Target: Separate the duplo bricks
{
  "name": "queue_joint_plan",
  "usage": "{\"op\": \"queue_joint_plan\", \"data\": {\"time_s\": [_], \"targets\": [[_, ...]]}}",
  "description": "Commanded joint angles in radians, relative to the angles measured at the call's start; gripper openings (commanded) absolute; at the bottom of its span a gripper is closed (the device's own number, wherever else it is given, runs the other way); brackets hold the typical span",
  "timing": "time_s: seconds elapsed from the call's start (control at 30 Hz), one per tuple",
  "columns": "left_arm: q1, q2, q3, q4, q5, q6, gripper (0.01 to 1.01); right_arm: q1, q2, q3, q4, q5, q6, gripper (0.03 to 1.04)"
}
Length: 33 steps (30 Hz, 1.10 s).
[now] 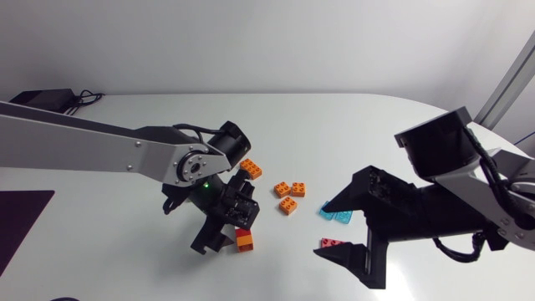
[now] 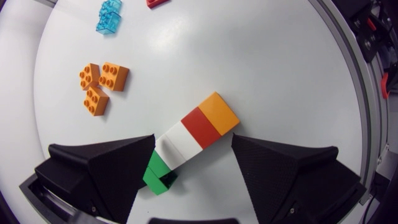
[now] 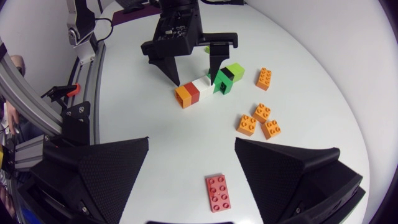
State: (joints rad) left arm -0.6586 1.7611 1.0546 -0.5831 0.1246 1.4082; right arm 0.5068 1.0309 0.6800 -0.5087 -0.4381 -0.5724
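A stack of joined duplo bricks (image 2: pixel 196 134), green, white, red and orange in a row, lies on its side on the white table. My left gripper (image 2: pixel 194 144) is lowered over it, open, one finger against the white and green bricks, the other just clear of the orange end. In the right wrist view the stack (image 3: pixel 202 89) lies ahead, straddled by the left gripper (image 3: pixel 194 62). From above only the stack's red and orange end (image 1: pixel 244 240) shows beside the left gripper (image 1: pixel 219 238). My right gripper (image 1: pixel 351 230) hangs open and empty over the cyan and red bricks.
Three loose orange bricks (image 1: pixel 289 195) lie mid-table, a fourth (image 1: pixel 251 168) behind the left wrist. Cyan bricks (image 1: pixel 337 215) and a red flat brick (image 1: pixel 332 243) lie near the right gripper. A black box with cables (image 1: pixel 38 98) sits far left, a dark mat (image 1: pixel 21 213) at front left.
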Motion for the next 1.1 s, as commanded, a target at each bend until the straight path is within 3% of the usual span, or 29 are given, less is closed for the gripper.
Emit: {"op": "queue_joint_plan", "data": {"time_s": [0.0,0.27,0.47,0.77,1.07], "targets": [[0.008,0.011,0.002,0.002,0.003,0.063,0.856,-0.013,-0.011,-0.03,-0.011,-0.004,-0.006,1.0],[0.036,-0.012,0.013,0.002,-0.037,0.262,0.857,-0.022,-0.011,-0.045,-0.007,-0.017,-0.011,1.0],[0.01,0.001,0.05,-0.015,-0.106,0.403,0.857,-0.04,-0.026,-0.077,-0.005,-0.027,-0.017,1.0],[-0.072,0.064,0.102,-0.089,-0.166,0.474,0.859,-0.108,-0.042,-0.105,-0.004,-0.067,-0.047,1.0],[-0.05,0.106,0.102,-0.101,-0.198,0.54,0.856,-0.152,-0.019,-0.111,0.004,-0.1,-0.076,1.0]]}}
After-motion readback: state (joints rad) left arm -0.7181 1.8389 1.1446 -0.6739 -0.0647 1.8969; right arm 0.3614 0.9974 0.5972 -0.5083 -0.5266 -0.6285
